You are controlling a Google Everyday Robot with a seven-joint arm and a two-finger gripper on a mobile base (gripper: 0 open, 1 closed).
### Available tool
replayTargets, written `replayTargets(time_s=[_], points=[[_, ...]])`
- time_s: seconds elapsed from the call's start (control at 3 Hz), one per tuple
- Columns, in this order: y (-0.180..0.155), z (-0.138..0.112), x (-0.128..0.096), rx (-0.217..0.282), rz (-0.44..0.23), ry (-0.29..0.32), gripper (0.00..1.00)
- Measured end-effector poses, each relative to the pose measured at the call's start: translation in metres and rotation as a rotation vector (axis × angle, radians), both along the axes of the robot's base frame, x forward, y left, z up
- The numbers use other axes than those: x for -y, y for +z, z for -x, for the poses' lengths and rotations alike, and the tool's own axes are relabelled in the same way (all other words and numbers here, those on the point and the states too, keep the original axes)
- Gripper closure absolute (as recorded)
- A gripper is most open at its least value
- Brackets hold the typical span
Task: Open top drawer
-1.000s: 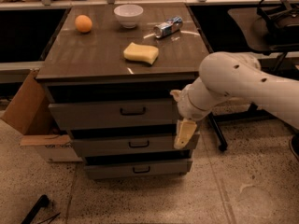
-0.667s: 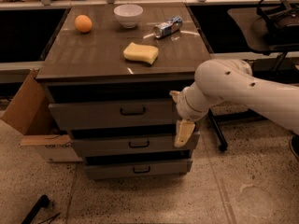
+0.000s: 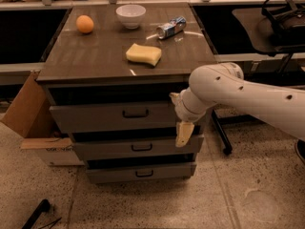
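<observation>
- The gripper point(image 3: 185, 133) hangs pointing down off the white arm point(image 3: 238, 92), before the cabinet's right edge, in front of the top drawer point(image 3: 95, 117).
- A dark gap shows above that drawer's front.
- On the tabletop point(image 3: 95, 61) sit an orange point(image 3: 85, 24), white bowl point(image 3: 130, 15), tipped can point(image 3: 170, 27) and yellow sponge point(image 3: 143, 54).

On the cabinet top point(image 3: 95, 63) a fruit point(image 3: 85, 24) lies at the back left, with a bowl point(image 3: 130, 15) to its right, a can point(image 3: 171, 27) right of the bowl, and a sponge point(image 3: 143, 54) nearer the front. The top drawer point(image 3: 95, 117) sits above two others. The gripper point(image 3: 184, 133) hangs before their right end, in front of the top drawer; a cardboard box point(image 3: 26, 113) stands left of the cabinet.
</observation>
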State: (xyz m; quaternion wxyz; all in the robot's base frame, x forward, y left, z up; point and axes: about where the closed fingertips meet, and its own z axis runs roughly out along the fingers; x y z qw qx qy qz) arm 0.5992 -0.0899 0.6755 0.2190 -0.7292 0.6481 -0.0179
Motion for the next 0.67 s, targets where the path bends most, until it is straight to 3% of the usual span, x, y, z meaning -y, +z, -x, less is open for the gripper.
replayTargets(time_s=[0.67], points=[[-0.0133,-0.0212,-0.0074,-0.023,0.029,0.028,0.00]])
